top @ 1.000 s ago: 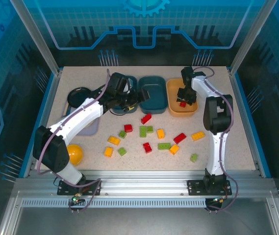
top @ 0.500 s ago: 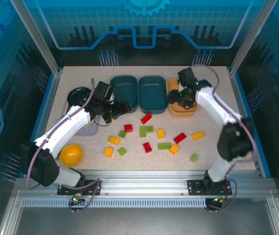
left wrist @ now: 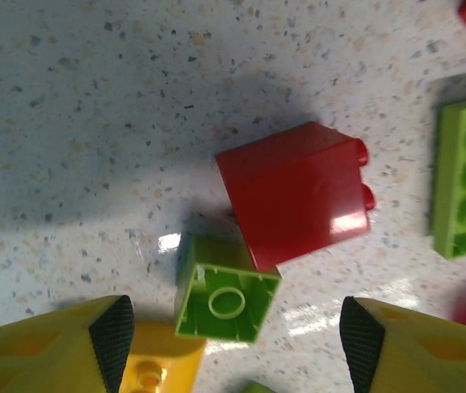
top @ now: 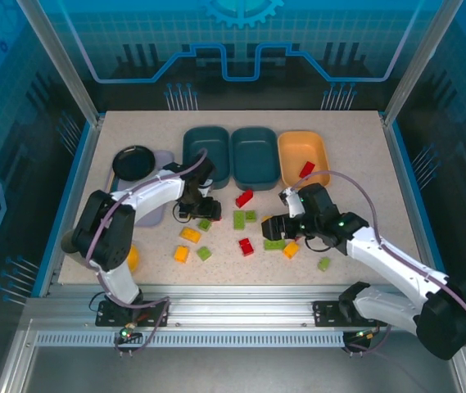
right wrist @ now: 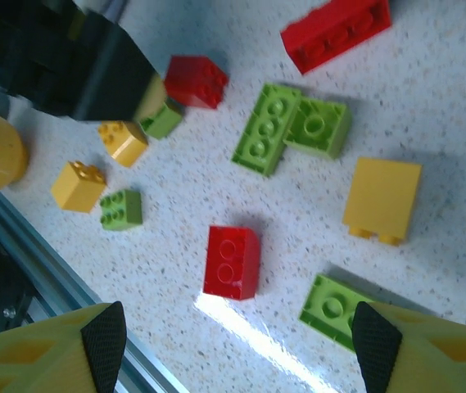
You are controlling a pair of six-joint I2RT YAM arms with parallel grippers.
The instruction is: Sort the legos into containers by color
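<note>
Now that both arms have swung back from the trays to the pile, the drop-off looks done: one red brick lies in the orange tray at the far right. Over here the left end effector hangs spread wide over a small green brick touching a red block. The right end effector is spread too, empty, above the loose legos mid-bench. Next pick, I'd guess.

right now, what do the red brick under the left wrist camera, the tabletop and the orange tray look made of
Red brick: hard moulded plastic, glossy, with a bright glint on its face. Tabletop: speckled stone-look laminate or composite, semi-gloss, mirroring light glare. Orange tray: likely plastic, smooth with rounded moulded corners.
</note>
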